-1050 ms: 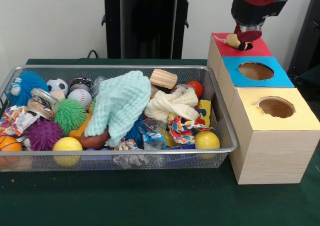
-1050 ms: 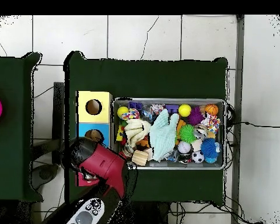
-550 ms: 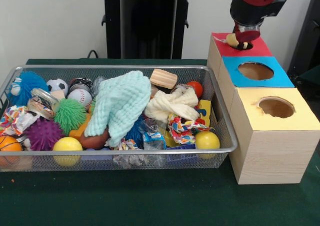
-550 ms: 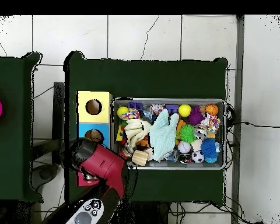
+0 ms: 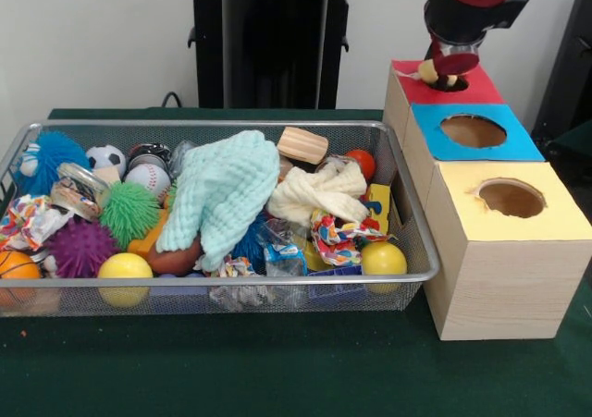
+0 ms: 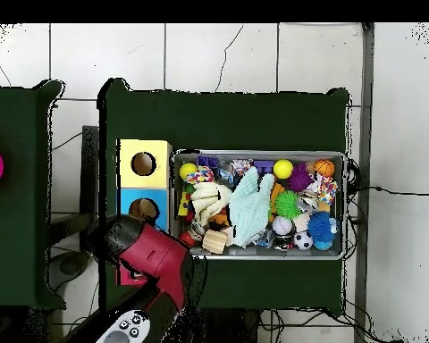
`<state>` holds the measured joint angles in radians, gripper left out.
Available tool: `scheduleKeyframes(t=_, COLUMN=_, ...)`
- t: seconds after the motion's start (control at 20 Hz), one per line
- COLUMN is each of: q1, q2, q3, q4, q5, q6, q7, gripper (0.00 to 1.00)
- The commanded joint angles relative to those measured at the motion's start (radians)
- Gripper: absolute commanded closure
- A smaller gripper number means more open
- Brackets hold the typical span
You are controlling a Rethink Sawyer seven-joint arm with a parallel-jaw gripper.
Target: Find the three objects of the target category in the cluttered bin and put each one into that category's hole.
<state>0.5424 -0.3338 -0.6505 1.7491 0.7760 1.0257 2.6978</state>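
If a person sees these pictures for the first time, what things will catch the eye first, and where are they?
The wire bin heaped with bright toys draws the eye first, a mint green cloth sprawled over the middle of the pile. Beside it stands a row of wooden boxes with red, blue and yellow tops, each with a round hole. The gripper hangs over the red one, a pale object at its tip.

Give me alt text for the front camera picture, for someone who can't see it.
A red and black robot arm's gripper hangs over the hole of a red-topped box, with a small pale object at its tip. Blue-topped and yellow-topped boxes stand in the same row, beside a wire bin heaped with balls, cloths and toys.
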Motion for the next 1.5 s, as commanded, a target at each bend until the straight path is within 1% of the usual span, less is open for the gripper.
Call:
scheduleKeyframes(t=0.05, q1=0.057, q2=-0.018, q3=-0.013, q4=0.022, q5=0.008, q6=-0.283, q7=0.260, gripper=0.00)
scheduleKeyframes(t=0.15, q1=0.061, q2=-0.065, q3=-0.023, q4=0.040, q5=0.007, q6=-0.349, q7=0.206, gripper=0.00)
scheduleKeyframes(t=0.25, q1=0.055, q2=-0.102, q3=-0.038, q4=0.041, q5=-0.022, q6=-0.386, q7=0.147, gripper=0.00)
scheduleKeyframes(t=0.35, q1=0.051, q2=-0.120, q3=-0.061, q4=0.023, q5=-0.064, q6=-0.389, q7=0.114, gripper=0.00)
scheduleKeyframes(t=0.45, q1=0.043, q2=-0.138, q3=-0.069, q4=0.011, q5=-0.088, q6=-0.383, q7=0.108, gripper=0.00)
scheduleKeyframes(t=0.65, q1=0.016, q2=-0.188, q3=-0.062, q4=0.001, q5=-0.131, q6=-0.356, q7=0.073, gripper=0.00)
scheduleKeyframes(t=0.75, q1=0.025, q2=-0.200, q3=-0.088, q4=-0.019, q5=-0.160, q6=-0.329, q7=0.085, gripper=0.00)
scheduleKeyframes(t=0.85, q1=0.020, q2=-0.229, q3=-0.093, q4=-0.024, q5=-0.181, q6=-0.329, q7=0.064, gripper=0.00)
scheduleKeyframes(t=1.0, q1=-0.005, q2=-0.271, q3=-0.050, q4=0.011, q5=-0.197, q6=-0.413, q7=0.011, gripper=0.00)
scheduleKeyframes(t=1.2, q1=-0.046, q2=-0.278, q3=0.010, q4=0.046, q5=-0.215, q6=-0.501, q7=-0.003, gripper=0.00)
scheduleKeyframes(t=1.5, q1=-0.057, q2=-0.268, q3=0.026, q4=0.035, q5=-0.247, q6=-0.506, q7=0.035, gripper=0.00)
